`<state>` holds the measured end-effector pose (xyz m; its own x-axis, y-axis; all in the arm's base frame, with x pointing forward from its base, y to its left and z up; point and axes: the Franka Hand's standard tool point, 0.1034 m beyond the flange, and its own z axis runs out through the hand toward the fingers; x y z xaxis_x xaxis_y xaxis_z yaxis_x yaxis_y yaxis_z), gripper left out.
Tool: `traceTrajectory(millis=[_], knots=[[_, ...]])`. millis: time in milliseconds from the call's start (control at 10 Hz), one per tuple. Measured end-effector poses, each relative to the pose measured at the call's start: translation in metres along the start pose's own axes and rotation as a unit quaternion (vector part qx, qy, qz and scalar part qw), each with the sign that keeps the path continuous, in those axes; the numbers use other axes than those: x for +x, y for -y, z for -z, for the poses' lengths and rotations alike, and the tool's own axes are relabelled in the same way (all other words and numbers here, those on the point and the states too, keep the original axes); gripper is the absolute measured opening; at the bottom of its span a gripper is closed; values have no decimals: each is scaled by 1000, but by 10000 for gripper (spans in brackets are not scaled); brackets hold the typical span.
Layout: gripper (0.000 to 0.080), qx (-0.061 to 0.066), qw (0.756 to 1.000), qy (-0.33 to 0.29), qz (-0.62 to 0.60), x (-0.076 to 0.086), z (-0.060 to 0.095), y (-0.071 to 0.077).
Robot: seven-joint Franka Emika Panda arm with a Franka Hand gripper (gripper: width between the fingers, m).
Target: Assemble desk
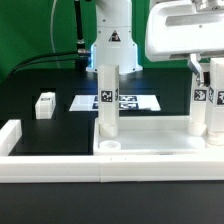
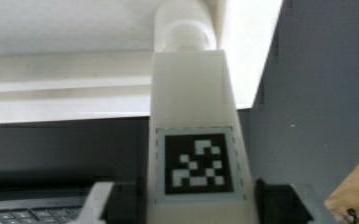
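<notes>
Your claw (image 2: 190, 193) is pinching a held leg (image 2: 194, 110): a finger sits on each side of the leg, just behind its black-and-white tag. The leg's round peg end points away from the claw. In the exterior view, a pair of legs (image 1: 200, 105) stands close together under the arm's white hand at that view's right, and you cannot tell there which of the two is the pinched one. Both rise from the tabletop panel (image 1: 150, 128), which lies flat on the dark counter (image 1: 60, 125). A standing leg (image 1: 107, 100) is upright at the panel's corner toward the exterior view's left. Behind it lies the marker board (image 1: 135, 101). A loose leg (image 1: 44, 104) lies well apart, further left. The border wall (image 1: 60, 165) runs along the front.
</notes>
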<state>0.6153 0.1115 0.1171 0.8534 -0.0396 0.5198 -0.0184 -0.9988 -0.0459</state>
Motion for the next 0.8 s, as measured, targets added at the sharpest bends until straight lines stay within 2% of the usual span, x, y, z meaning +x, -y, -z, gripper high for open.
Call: traceTrajectory(millis=[800], knots=[[287, -3, 1000, 4, 4, -6, -7, -2]])
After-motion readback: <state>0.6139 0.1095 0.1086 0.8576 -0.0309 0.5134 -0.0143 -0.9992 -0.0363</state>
